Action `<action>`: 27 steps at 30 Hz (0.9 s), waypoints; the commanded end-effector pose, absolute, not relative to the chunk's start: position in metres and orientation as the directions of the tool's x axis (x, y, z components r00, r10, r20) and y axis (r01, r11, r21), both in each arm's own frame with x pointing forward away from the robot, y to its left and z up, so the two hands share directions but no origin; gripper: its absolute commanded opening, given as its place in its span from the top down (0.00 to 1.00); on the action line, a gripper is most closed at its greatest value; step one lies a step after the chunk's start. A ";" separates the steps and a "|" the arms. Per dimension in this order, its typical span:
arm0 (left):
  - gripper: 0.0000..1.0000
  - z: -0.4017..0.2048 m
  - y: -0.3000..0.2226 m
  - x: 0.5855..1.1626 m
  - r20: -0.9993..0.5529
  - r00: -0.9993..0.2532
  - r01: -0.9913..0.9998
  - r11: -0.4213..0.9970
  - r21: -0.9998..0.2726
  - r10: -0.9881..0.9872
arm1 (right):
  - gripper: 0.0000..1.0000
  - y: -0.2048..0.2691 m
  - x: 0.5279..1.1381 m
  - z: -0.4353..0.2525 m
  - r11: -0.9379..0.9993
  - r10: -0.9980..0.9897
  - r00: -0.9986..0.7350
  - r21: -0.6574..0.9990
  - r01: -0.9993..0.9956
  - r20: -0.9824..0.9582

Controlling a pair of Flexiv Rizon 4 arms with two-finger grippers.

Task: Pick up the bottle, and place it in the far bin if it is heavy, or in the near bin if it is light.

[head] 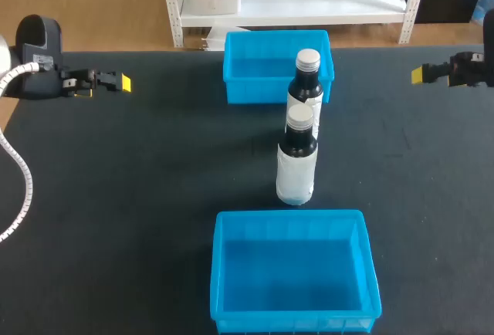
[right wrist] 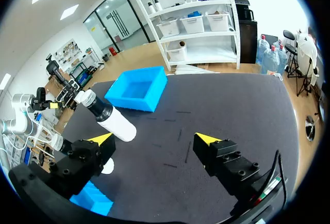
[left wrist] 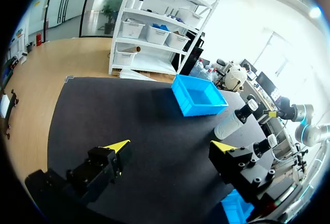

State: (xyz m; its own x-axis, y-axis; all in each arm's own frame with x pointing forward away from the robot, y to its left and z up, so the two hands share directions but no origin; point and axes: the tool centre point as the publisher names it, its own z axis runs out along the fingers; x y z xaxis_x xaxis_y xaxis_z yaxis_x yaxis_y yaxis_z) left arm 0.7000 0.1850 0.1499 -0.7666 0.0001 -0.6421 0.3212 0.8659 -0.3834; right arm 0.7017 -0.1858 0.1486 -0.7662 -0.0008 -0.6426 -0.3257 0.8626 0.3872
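Observation:
Two dark bottles with white labels and grey caps stand upright mid-table, one behind the other. The far bottle (head: pixel 306 82) is just in front of the far blue bin (head: pixel 247 72); the near bottle (head: pixel 296 161) stands between it and the near blue bin (head: pixel 231 273). My left gripper (head: pixel 122 82) hovers at the far left, open and empty (left wrist: pixel 170 145), with both bottles (left wrist: pixel 234 121) off ahead beside its one finger. At the far right my right gripper (head: pixel 419 75) is also open and empty (right wrist: pixel 154 139), a bottle (right wrist: pixel 109 118) ahead of it.
Both bins are empty: the far bin (left wrist: pixel 198 96) (right wrist: pixel 136 90) near the table's back edge, the near bin (right wrist: pixel 93 198) at the front edge. The black table top (head: pixel 139 196) lies bare to the left and right of the bottles.

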 end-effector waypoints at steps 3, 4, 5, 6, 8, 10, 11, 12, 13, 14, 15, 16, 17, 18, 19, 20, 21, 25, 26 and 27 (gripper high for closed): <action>0.00 0.150 0.185 0.700 -0.642 -0.767 0.321 0.866 -0.383 0.000 | 0.00 -0.185 0.700 0.150 0.866 0.000 -0.766 0.383 -0.322 -0.643; 0.00 0.150 0.185 0.700 -0.642 -0.767 0.321 0.866 -0.383 0.000 | 0.00 -0.185 0.700 0.150 0.866 0.000 -0.766 0.383 -0.322 -0.643; 0.00 0.150 0.185 0.700 -0.642 -0.767 0.321 0.866 -0.383 0.000 | 0.00 -0.185 0.700 0.150 0.866 0.000 -0.766 0.383 -0.322 -0.643; 0.00 0.150 0.185 0.700 -0.642 -0.767 0.321 0.866 -0.383 0.000 | 0.00 -0.185 0.700 0.150 0.866 0.000 -0.766 0.383 -0.322 -0.643; 0.00 0.150 0.185 0.700 -0.642 -0.767 0.321 0.866 -0.383 0.000 | 0.00 -0.185 0.700 0.150 0.866 0.000 -0.766 0.383 -0.322 -0.643; 0.00 0.150 0.185 0.700 -0.642 -0.767 0.321 0.866 -0.383 0.000 | 0.00 -0.185 0.700 0.150 0.866 0.000 -0.766 0.383 -0.322 -0.643; 0.00 0.150 0.185 0.700 -0.642 -0.767 0.321 0.866 -0.383 0.000 | 0.00 -0.185 0.700 0.150 0.866 0.000 -0.766 0.383 -0.322 -0.643; 0.00 0.150 0.185 0.700 -0.642 -0.767 0.321 0.866 -0.383 0.000 | 0.00 -0.185 0.700 0.150 0.866 0.000 -0.766 0.383 -0.322 -0.643; 0.00 0.150 0.185 0.700 -0.642 -0.767 0.321 0.866 -0.383 0.000 | 0.00 -0.185 0.700 0.150 0.866 0.000 -0.766 0.383 -0.322 -0.643; 0.00 0.150 0.185 0.700 -0.642 -0.767 0.321 0.866 -0.383 0.000 | 0.00 -0.185 0.700 0.150 0.866 0.000 -0.766 0.383 -0.322 -0.643; 0.00 0.150 0.185 0.700 -0.642 -0.767 0.321 0.866 -0.383 0.000 | 0.00 -0.185 0.700 0.150 0.866 0.000 -0.766 0.383 -0.322 -0.643; 0.00 0.150 0.185 0.700 -0.642 -0.767 0.321 0.866 -0.383 0.000 | 0.00 -0.185 0.700 0.150 0.866 0.000 -0.766 0.383 -0.322 -0.643; 0.00 0.150 0.185 0.700 -0.642 -0.767 0.321 0.866 -0.383 0.000 | 0.00 -0.185 0.700 0.150 0.866 0.000 -0.766 0.383 -0.322 -0.643; 0.00 0.150 0.185 0.700 -0.642 -0.767 0.321 0.866 -0.383 0.000 | 0.00 -0.187 0.701 0.151 0.852 -0.030 -0.755 0.378 -0.362 -0.655; 0.00 0.150 0.185 0.700 -0.642 -0.767 0.321 0.866 -0.383 0.000 | 0.00 -0.188 0.702 0.152 0.850 -0.059 -0.745 0.359 -0.387 -0.664; 0.00 0.150 0.185 0.700 -0.642 -0.767 0.321 0.866 -0.383 0.000 | 0.00 -0.190 0.704 0.153 0.824 -0.108 -0.728 0.349 -0.447 -0.677; 0.00 0.150 0.185 0.700 -0.642 -0.767 0.321 0.866 -0.383 0.000 | 0.00 -0.190 0.705 0.154 0.799 -0.141 -0.717 0.349 -0.489 -0.683; 0.00 0.150 0.185 0.700 -0.642 -0.767 0.321 0.866 -0.383 0.000 | 0.00 -0.189 0.706 0.163 0.483 -0.374 -0.567 0.367 -0.795 -0.734; 0.00 0.150 0.185 0.700 -0.642 -0.767 0.321 0.866 -0.383 0.000 | 0.00 -0.190 0.703 0.163 0.376 -0.445 -0.500 0.352 -0.857 -0.743; 0.00 0.150 0.185 0.700 -0.642 -0.767 0.321 0.866 -0.383 0.000 | 0.00 -0.191 0.700 0.166 0.308 -0.483 -0.464 0.352 -0.884 -0.743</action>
